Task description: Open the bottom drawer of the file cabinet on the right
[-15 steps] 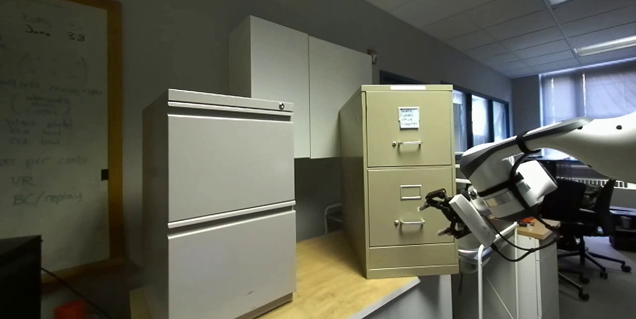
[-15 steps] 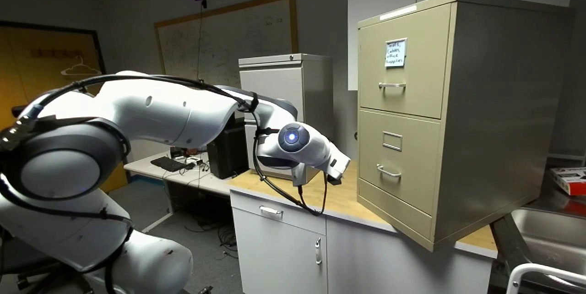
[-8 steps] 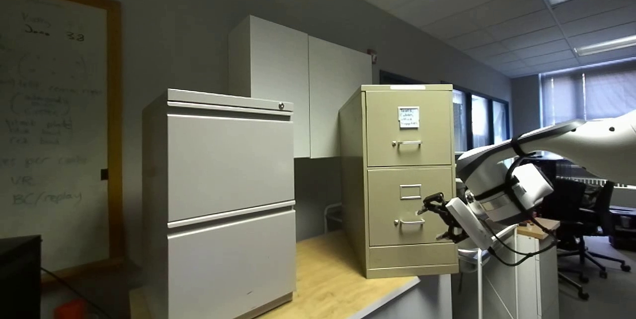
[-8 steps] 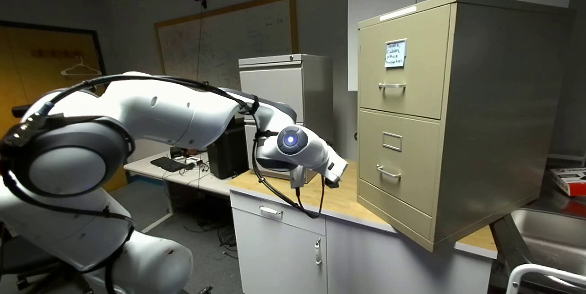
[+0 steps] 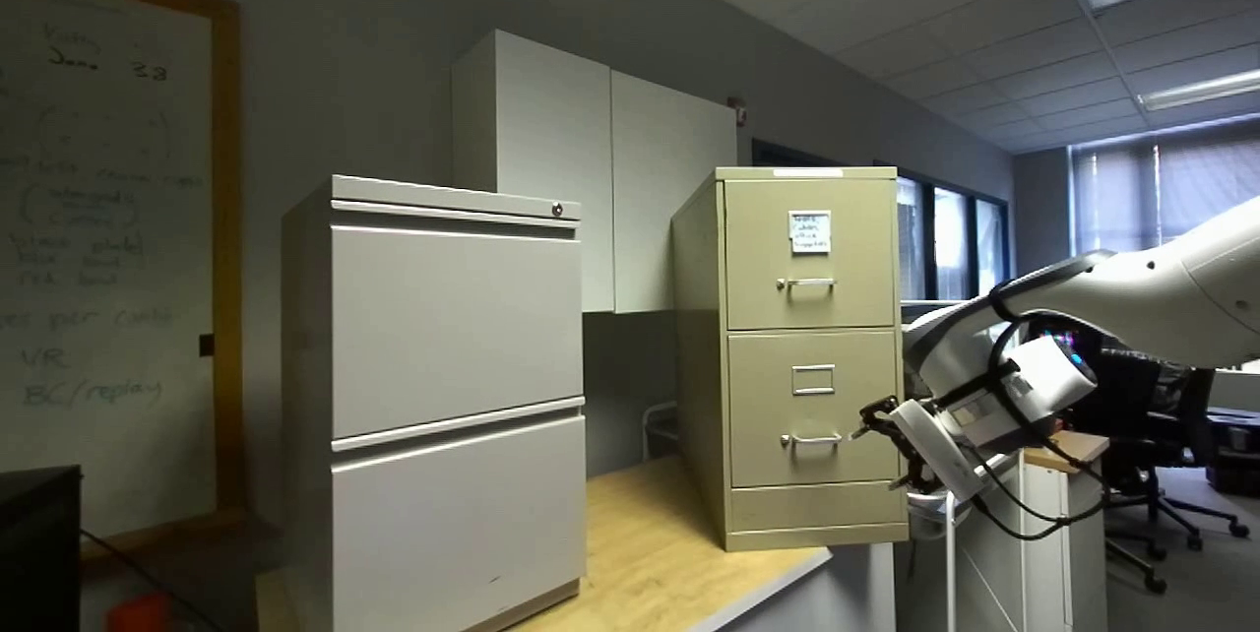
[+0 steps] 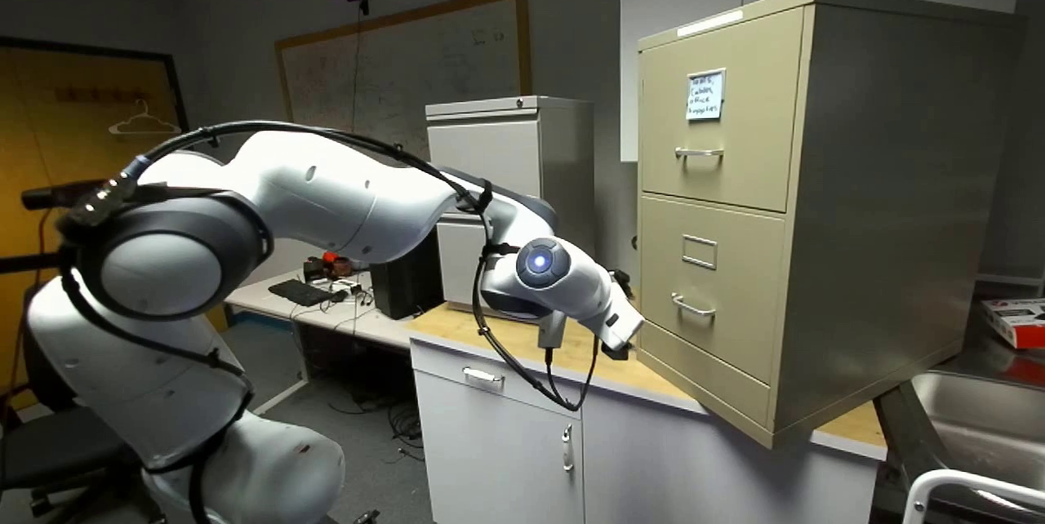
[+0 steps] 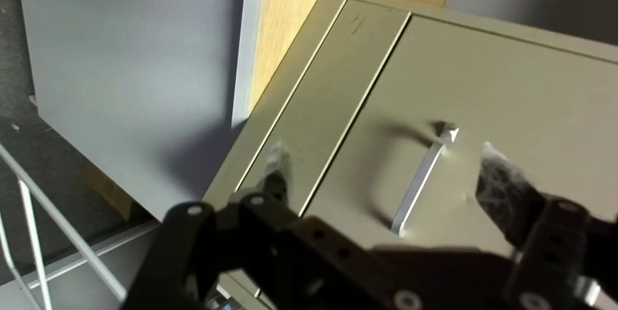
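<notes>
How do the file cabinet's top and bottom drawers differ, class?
The top drawer bears handwritten paper; the bottom drawer bears a label holder with no paper showing.
The top drawer sits higher; the bottom drawer has the open gripper pointing toward it.
Both are tan, shut, and fitted with a metal pull.

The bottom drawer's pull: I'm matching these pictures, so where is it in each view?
In an exterior view: the pull, right of center, just left of the pincer.
In an exterior view: the pull, right of center, below mid-height.
Wrist view: the pull, right of center, between the pincer's jaws.
Shared landmark: the plain tan strip, below the pull in both exterior views, left of it in the wrist view.
</notes>
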You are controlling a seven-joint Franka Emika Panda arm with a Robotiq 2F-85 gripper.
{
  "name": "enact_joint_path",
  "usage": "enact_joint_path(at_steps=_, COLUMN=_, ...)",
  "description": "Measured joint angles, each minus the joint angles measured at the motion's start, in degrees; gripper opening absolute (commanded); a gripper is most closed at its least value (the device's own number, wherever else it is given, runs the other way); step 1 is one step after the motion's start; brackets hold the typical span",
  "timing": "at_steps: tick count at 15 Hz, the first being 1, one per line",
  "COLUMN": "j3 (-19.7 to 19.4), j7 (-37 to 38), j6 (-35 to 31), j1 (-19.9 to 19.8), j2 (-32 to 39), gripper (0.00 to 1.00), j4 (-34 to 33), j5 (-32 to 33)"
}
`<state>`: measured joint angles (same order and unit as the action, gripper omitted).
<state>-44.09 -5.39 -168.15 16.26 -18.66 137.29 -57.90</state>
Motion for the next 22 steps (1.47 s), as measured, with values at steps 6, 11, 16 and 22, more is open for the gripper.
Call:
enact_joint_path(at_steps=6, j3=-2.53, j7=7.13, j6=2.89, j1=-0.04, j2=9.13, gripper=1.00, j4=-10.32, j5=0.39)
enact_joint_path(at_steps=11, j3=-4.07, j7=12.63, j6=11.21, j1=-0.23, j2=19.19, gripper=1.00, j4=-21.42, j5=0.88)
enact_joint_path(at_steps=16, j3=4.79, j7=17.38, j6=18.05, j1=-9.65, j2=28.40, gripper=1.00, j4=-30.58, j5=2.52)
enact_joint_path(at_steps=22, j3=19.23, j7=22.71, j6=19.11, j1=-24.11, j2=35.59, gripper=1.00, j4=-35.96, j5=9.45)
